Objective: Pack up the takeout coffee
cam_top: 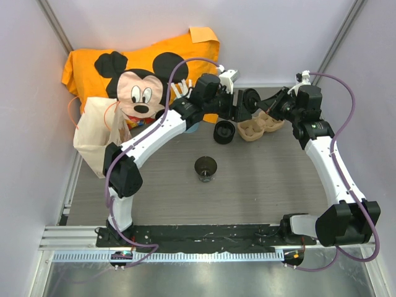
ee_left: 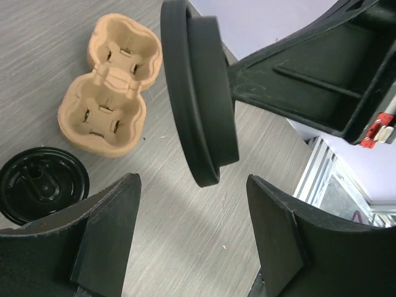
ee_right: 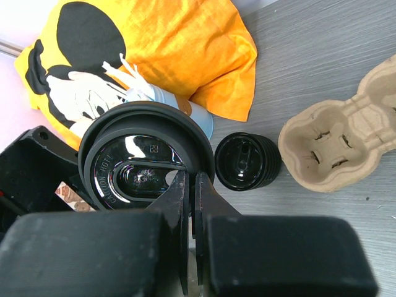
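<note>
Broadly, the bench [cam_top: 278, 185] carries the orange cartoon bag [cam_top: 201, 52] at the back and the pulp cup carrier [cam_top: 260, 127] toward the right. A black ridged piece [cam_top: 224, 132] sits just beside the carrier. The takeout coffee [cam_top: 205, 167] stands alone mid-bench, well apart from both grippers.

We see the right gripper [ee_right: 190, 185] pressed together on the rim of a black lid [ee_right: 142, 164], holding it on edge above the bench. The left gripper [ee_left: 192, 204] is spread, one finger on each side of that lid, and neither touches it as far as we can tell.

We judge a handover of the lid to be the step in hand. The pinch is thin, so if the right lets go before the left has closed squarely, the lid drops and may roll. The grippers sit close, and a skewed approach could knock them together. The coffee is unheld, and a low sweep of either arm could tip it.
</note>
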You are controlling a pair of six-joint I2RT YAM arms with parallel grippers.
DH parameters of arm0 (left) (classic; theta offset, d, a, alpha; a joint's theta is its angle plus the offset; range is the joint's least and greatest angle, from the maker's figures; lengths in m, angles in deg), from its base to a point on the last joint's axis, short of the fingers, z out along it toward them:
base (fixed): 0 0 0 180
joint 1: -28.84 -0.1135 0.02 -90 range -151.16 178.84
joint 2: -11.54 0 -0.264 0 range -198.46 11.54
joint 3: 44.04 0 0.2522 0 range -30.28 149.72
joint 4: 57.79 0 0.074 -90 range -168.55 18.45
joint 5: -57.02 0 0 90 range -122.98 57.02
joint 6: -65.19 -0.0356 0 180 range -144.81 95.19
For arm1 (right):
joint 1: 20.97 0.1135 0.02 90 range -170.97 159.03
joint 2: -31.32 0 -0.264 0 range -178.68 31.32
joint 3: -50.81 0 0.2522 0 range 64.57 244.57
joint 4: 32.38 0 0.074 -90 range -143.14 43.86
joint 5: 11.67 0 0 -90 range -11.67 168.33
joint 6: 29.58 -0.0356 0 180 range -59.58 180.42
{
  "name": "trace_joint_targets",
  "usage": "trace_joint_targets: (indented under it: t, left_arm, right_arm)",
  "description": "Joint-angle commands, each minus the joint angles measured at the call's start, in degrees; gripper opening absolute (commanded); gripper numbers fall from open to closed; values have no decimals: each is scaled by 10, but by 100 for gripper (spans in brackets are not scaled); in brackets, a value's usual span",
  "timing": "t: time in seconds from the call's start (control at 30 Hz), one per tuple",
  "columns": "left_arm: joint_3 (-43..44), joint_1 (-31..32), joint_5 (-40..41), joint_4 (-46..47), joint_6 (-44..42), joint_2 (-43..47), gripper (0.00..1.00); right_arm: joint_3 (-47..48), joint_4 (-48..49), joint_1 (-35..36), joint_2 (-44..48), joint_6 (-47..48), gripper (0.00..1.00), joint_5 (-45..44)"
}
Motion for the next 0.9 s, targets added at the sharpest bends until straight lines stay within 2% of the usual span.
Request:
trace_joint_targets:
  t: [0.0,0.2,0.4,0.73,0.87]
  left_arm:
    - [50,-2,12,4,-20,5,73]
    - [73,-2,6,-3,-20,1,72]
    - [71,-2,2,-3,-24,-6,58]
    - [85,-2,3,-11,-33,-14,58]
    - [90,-2,5,-12,-36,-18,50]
  right_arm:
    - [1,31,3,23,-9,1,11]
    - [-12,40,4,22,-10,1,15]
    - [-13,44,3,24,-13,1,25]
    - [-10,39,4,29,-18,1,43]
    - [-14,38,5,30,-19,1,45]
